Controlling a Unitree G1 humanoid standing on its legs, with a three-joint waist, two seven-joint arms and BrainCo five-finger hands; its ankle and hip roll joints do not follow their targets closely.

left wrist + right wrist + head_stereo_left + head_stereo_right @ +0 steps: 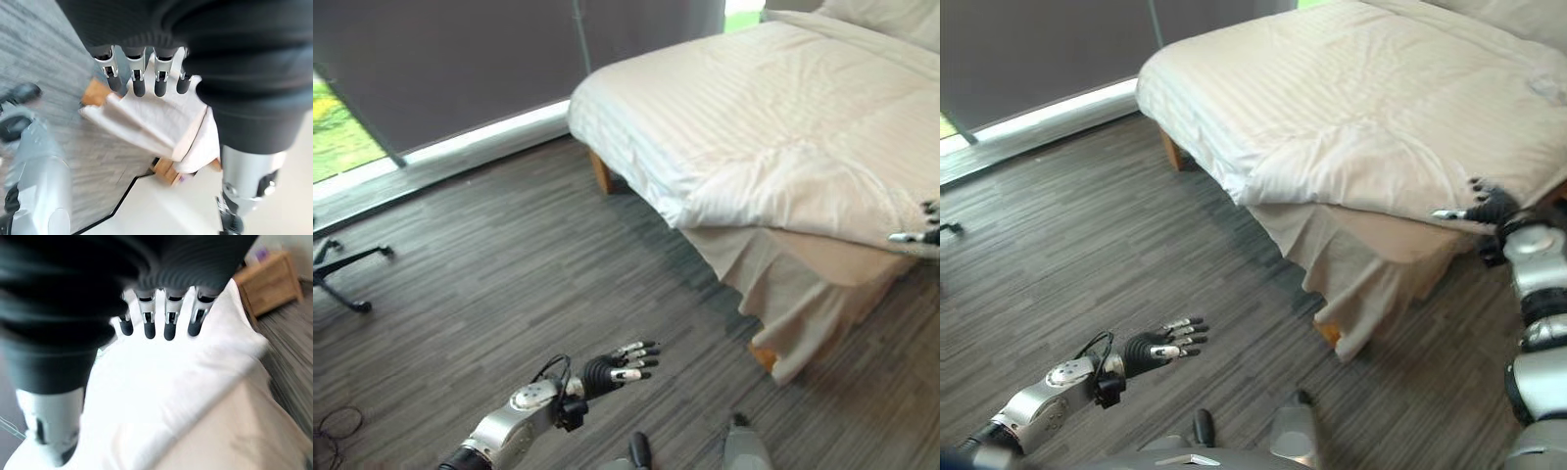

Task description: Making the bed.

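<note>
A bed with a white striped duvet (783,117) fills the upper right. The duvet's near edge lies folded back, baring the beige mattress side (832,259) and a beige bed skirt (793,304) that hangs to the floor. My right hand (1484,209) is at that near edge, at the bed's corner, its fingers (168,328) straight over the white cloth and holding nothing. My left hand (622,362) hovers low over the floor, well away from the bed, open and empty. A pillow (891,15) lies at the head of the bed.
Dark wood-plank floor (509,255) spreads to the left of the bed. A black chair base (342,279) stands at the far left. A grey blind (460,59) covers the window behind. A wooden bed leg (600,174) and a wooden nightstand (269,281) show.
</note>
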